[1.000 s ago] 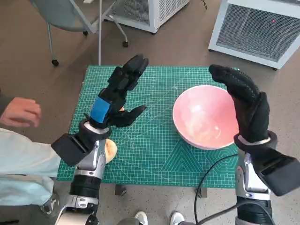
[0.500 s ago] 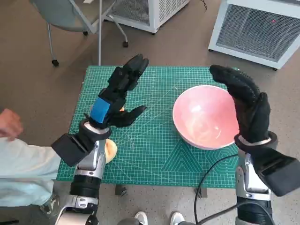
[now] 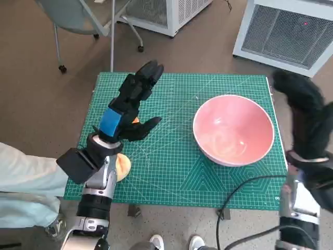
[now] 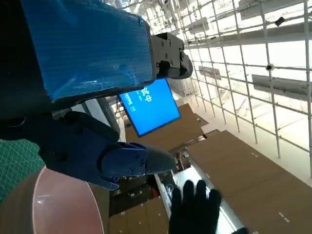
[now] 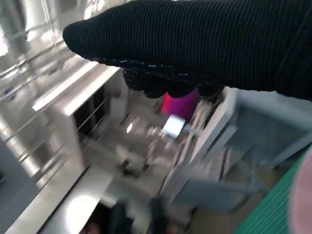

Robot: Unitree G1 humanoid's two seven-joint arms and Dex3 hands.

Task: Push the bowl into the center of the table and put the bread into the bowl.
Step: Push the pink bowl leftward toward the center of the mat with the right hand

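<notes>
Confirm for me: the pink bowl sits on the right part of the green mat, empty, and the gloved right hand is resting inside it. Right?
Not quite. The right hand is not inside the pink bowl; the head view shows it raised beyond the bowl's right rim, past the edge of the green mat. The rest stands: the bowl is empty and sits on the right part of the mat.

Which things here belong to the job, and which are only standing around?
For the job:
pink bowl, on the mat's right part
bread, mostly hidden under the left forearm
left hand, holding nothing
right hand, holding nothing

Only around:
green cutting mat
black cable
white cabinets
chair
</notes>
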